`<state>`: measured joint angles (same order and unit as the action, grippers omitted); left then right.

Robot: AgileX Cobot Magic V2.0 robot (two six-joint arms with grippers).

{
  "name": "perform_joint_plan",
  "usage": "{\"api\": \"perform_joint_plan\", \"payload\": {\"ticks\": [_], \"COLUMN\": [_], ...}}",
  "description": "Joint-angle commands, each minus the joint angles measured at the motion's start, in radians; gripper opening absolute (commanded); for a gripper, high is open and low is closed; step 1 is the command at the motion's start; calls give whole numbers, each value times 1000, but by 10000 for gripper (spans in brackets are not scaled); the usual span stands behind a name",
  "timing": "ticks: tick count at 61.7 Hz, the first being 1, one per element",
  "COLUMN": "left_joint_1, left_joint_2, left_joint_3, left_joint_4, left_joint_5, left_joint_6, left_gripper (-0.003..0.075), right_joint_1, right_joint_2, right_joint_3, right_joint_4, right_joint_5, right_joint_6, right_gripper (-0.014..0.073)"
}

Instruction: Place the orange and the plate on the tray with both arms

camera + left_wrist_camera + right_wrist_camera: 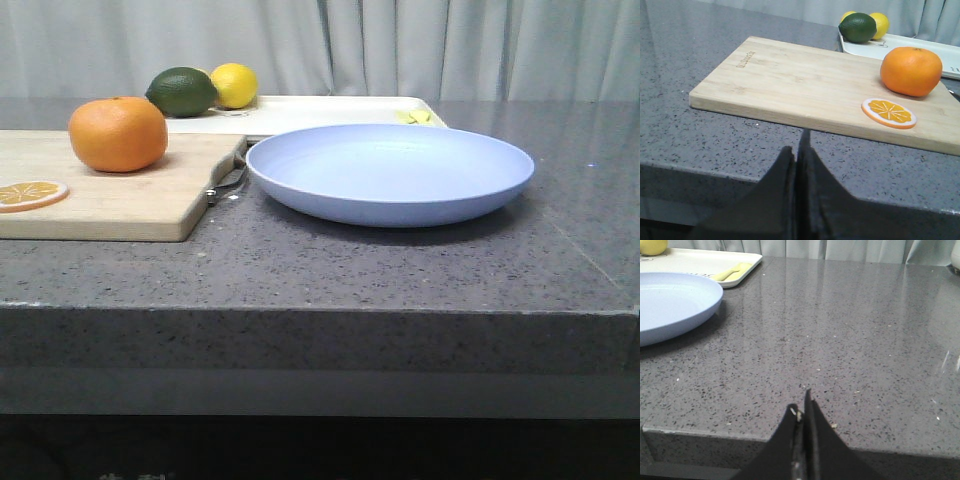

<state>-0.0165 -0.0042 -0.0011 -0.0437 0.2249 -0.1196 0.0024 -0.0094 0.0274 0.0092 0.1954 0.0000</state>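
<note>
The orange (118, 133) sits on the wooden cutting board (130, 195) at the left; it also shows in the left wrist view (911, 70). The pale lavender-blue plate (390, 172) lies on the grey counter right of the board; its edge shows in the right wrist view (675, 305). The cream-white tray (320, 110) lies behind both, also seen in the wrist views (920, 47) (705, 262). My left gripper (797, 147) is shut and empty, near the counter's front edge, short of the board. My right gripper (801, 407) is shut and empty, at the front edge, right of the plate.
A flat orange slice (30, 194) lies on the board's front left (889, 112). A green lime (182, 91) and a yellow lemon (234, 85) rest on the tray's left end. Small yellow pieces (418, 117) lie at the tray's right end. A curtain hangs behind.
</note>
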Motion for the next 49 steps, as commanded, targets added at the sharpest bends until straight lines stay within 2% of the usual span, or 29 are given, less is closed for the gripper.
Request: {"api": "perform_joint_plan", "payload": {"ticks": [1,39,49], "left_joint_1": [2,2,2], "left_joint_2": [-20,-20,-20], "left_joint_3": [8,8,8], "left_joint_4": [-9,-7,105], "left_joint_5": [-82,-82,-82], "left_joint_6": [-8,-6,28], "left_gripper": [-18,-18,-18], "right_joint_1": [-6,-6,-6], "right_joint_2": [-23,-23,-23], "right_joint_3": [-4,-4,-4], "right_joint_4": [-1,-1,-1], "right_joint_5": [-79,-79,-79], "right_joint_6": [-7,-7,-7], "right_gripper": [-61,-61,-61]}}
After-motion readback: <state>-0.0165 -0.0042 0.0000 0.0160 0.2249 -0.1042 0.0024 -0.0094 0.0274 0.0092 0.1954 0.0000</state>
